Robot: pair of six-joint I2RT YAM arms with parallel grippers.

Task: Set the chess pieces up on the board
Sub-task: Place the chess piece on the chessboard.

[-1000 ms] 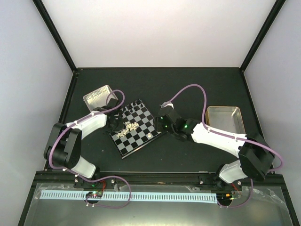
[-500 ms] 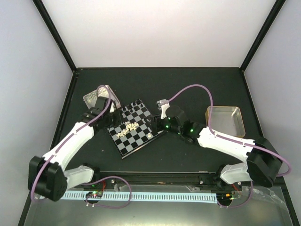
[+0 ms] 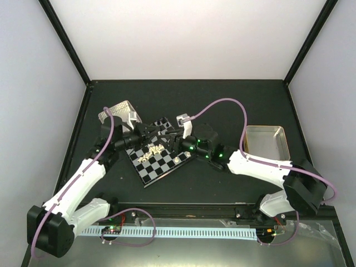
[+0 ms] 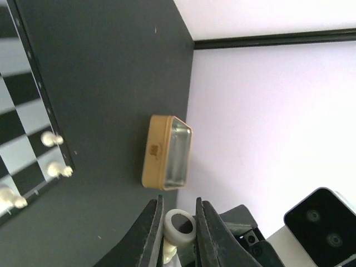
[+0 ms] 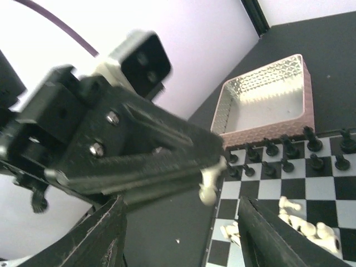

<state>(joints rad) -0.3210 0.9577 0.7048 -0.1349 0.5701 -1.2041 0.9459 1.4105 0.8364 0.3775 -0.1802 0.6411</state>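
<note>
Left gripper (image 4: 179, 212): clenched. Its two dark fingers (image 4: 151, 233) pinch one cream-white chess piece (image 4: 179, 229) between them, with the round base of the piece showing between the tips. In the right wrist view the same piece hangs at the end of the left gripper's fingers, above the board's left edge.

Right gripper (image 5: 182, 222): released. Its fingers stand wide apart and nothing is held. In the top view it faces the left gripper at close range over the far half of the board (image 3: 158, 167); whether the two touch cannot be told.

The board lies turned at an angle on the black table (image 3: 222, 100), between the two arms. A loose heap of white pieces (image 3: 153, 149) lies tumbled near its middle, not in rank. Three more white pieces sit near one another at the board's right edge. The left wrist view shows three white pieces close to the board's rim; whether they are upright or fallen cannot be told from that angle.

Black pieces (image 5: 289, 150) stand in rows on the squares nearest the left tray (image 5: 267, 103), a textured metal tray just off the board's far left corner. The right tray (image 3: 267, 142), smooth inside, sits well apart on the table's right side, beside the right arm.
</note>
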